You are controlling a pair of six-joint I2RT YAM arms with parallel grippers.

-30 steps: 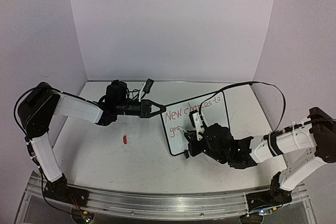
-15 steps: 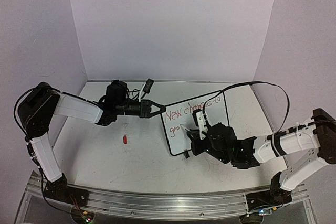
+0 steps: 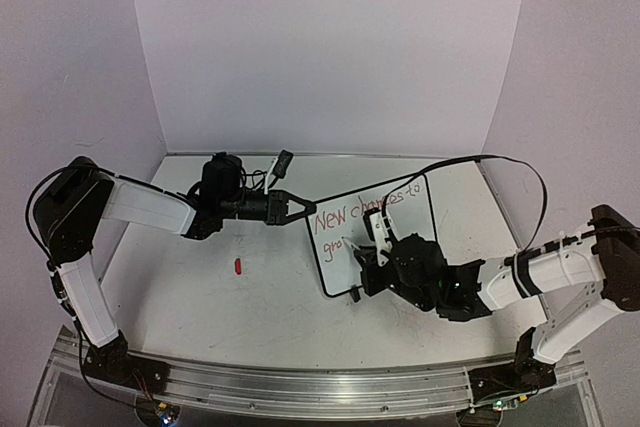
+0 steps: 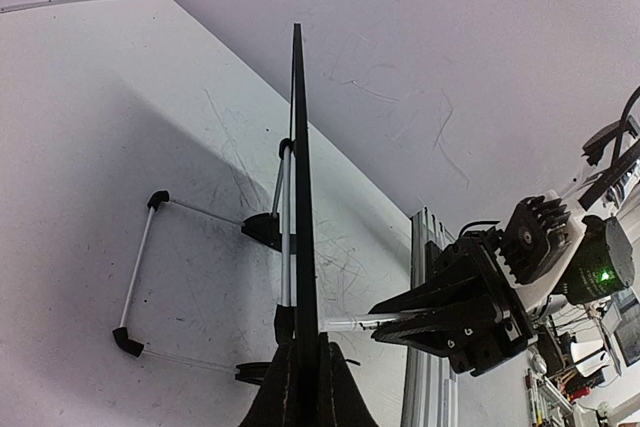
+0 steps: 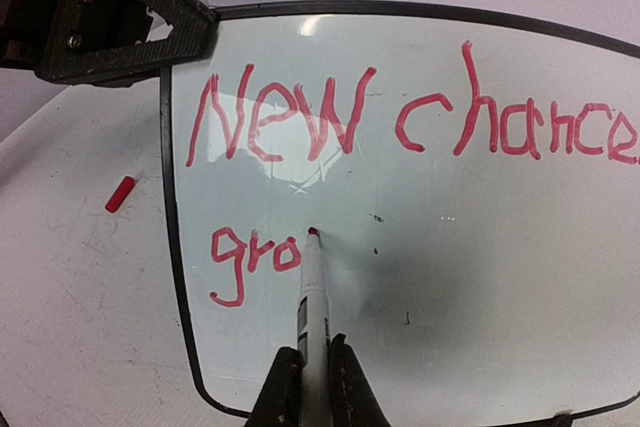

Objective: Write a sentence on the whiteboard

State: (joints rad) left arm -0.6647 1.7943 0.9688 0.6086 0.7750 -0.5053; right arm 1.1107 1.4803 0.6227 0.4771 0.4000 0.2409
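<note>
Two lines of red writing sit on the whiteboard (image 3: 342, 265), which stands right of centre on the bench (image 3: 200, 292), propped on a wire stand (image 4: 140, 277) with black feet. The upper line starts "New chance" and, seen from above, ends in "to"; the lower one reads "gro" so far. The marker (image 5: 312, 297) has its red tip touching the board just right of the "o" (image 5: 288, 253). The right pincer (image 5: 312, 362) is clamped on the marker's white barrel, one finger on each side, and reaches in from the near right. From the left wrist the board (image 4: 298, 197) shows edge-on, with the marker (image 4: 350, 324) running level from the right pincer (image 4: 450, 312) to its face. The left pincer (image 3: 300, 207) is closed on the board's upper left corner, frame pinched between the fingers. Left of the board – well apart from it – a small red piece (image 3: 238, 266) lies on the bench.
</note>
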